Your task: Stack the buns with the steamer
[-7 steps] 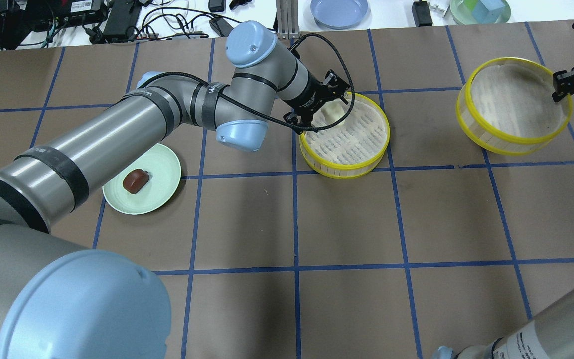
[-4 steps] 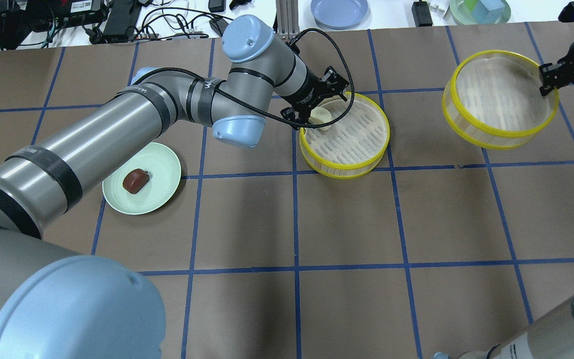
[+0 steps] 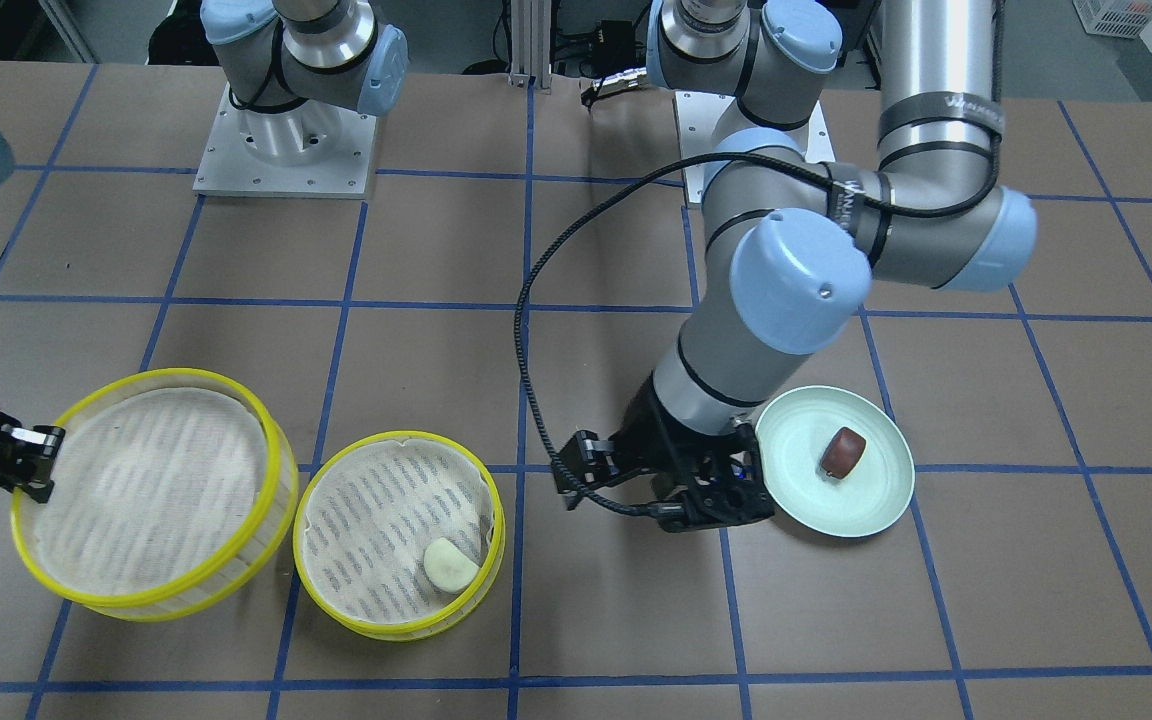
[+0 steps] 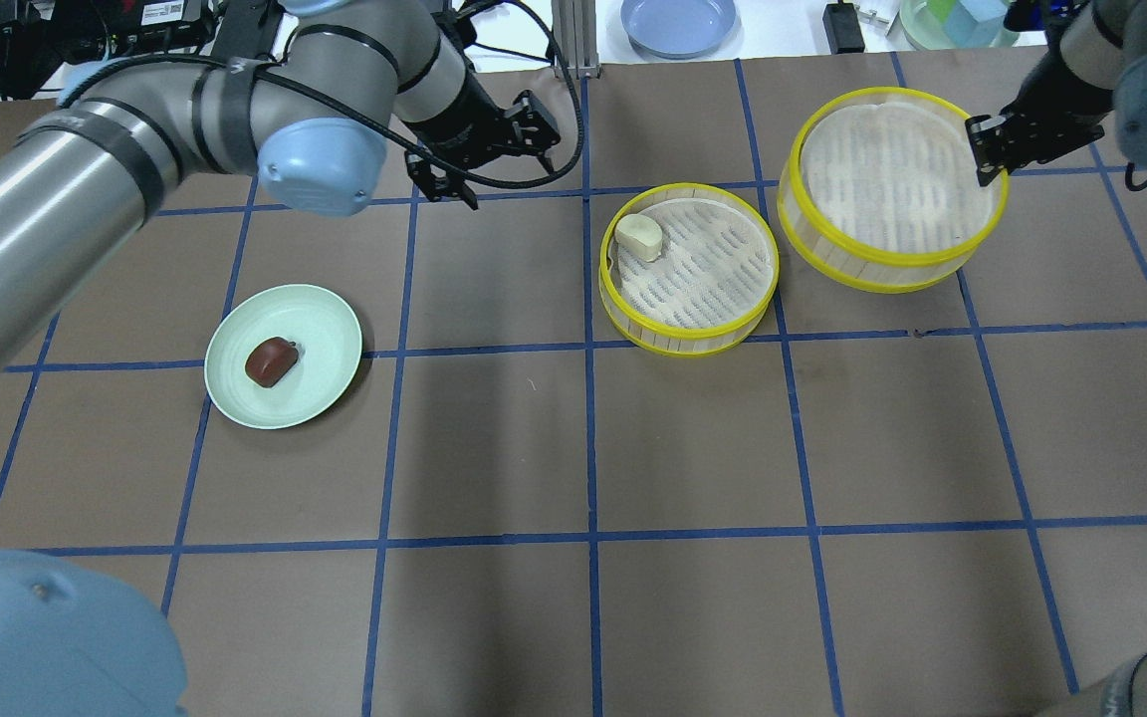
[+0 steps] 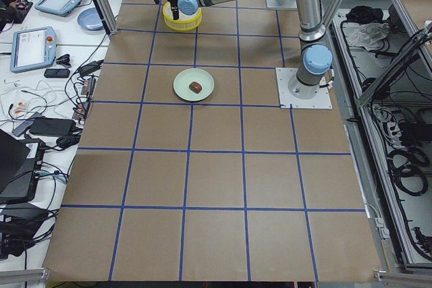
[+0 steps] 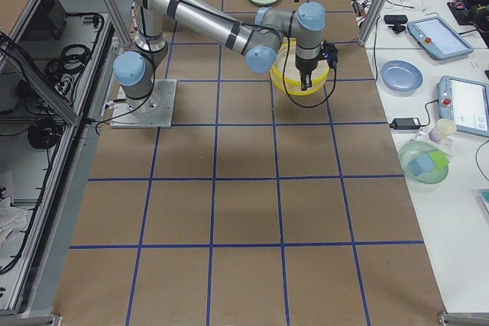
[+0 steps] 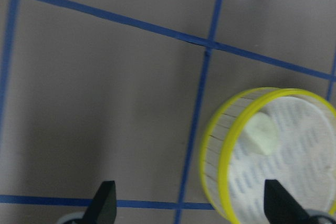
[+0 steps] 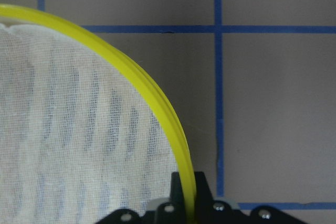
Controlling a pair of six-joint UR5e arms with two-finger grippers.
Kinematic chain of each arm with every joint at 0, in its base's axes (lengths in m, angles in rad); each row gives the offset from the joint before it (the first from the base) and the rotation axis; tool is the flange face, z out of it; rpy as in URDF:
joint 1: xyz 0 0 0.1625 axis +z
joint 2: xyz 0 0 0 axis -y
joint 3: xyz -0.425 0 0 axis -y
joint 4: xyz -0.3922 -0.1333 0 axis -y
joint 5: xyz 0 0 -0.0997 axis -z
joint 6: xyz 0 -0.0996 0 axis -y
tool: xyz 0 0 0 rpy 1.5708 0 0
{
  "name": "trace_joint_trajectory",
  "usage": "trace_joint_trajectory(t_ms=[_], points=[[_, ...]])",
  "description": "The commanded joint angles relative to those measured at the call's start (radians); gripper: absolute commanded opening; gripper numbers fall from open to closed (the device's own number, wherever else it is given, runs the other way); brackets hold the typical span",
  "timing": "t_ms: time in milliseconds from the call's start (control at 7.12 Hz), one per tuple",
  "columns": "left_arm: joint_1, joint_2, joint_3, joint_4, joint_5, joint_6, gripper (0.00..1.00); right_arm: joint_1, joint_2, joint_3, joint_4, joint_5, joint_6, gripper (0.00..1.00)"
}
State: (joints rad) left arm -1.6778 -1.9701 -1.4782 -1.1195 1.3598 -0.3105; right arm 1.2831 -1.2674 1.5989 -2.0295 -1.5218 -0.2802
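Cream bun (image 4: 639, 238) in steamer tray (image 4: 690, 342) (second tray (image 4: 857, 267) in right claw (image 4: 988, 161))

Wide brown worktop (image 4: 693, 448), marked into large squares by blue tape lines (image 4: 591, 448). Along its edge at 12 o'clock of the overhead view, a white bench (image 4: 793, 25): black cables and power units (image 4: 235, 30) toward 11 o'clock, a grey-blue plate (image 4: 678, 22) near the middle, a greenish clear bowl (image 4: 957, 20) with green and blue blocks toward 1 o'clock. Two tablet-like pendants (image 5: 32, 48) on the same bench. Aluminium frame posts (image 5: 100, 1) at the worktop edge. Beyond the opposite edge, dark floor (image 5: 388, 119) with coiled black cables. Soft, even light, only weak shadows.
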Motion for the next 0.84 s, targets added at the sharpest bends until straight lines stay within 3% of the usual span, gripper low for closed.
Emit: trace_joint_trajectory(t_ms=[0,140,281,702], points=[[0.114,0.063,-0.022,-0.153,0.169,0.247,1.0,0.173,-0.006,0.021,-0.006,-0.059,0.215,0.01],[0.165,0.079,-0.048,-0.214,0.214,0.384,1.0,0.256,-0.003,0.021,-0.008,-0.107,0.316,0.01],[0.214,0.089,-0.092,-0.212,0.225,0.556,1.0,0.298,0.011,0.021,-0.071,-0.1,0.355,0.0],[0.375,0.087,-0.261,-0.159,0.211,1.013,0.96,0.302,0.052,0.073,-0.171,-0.094,0.386,0.0]])
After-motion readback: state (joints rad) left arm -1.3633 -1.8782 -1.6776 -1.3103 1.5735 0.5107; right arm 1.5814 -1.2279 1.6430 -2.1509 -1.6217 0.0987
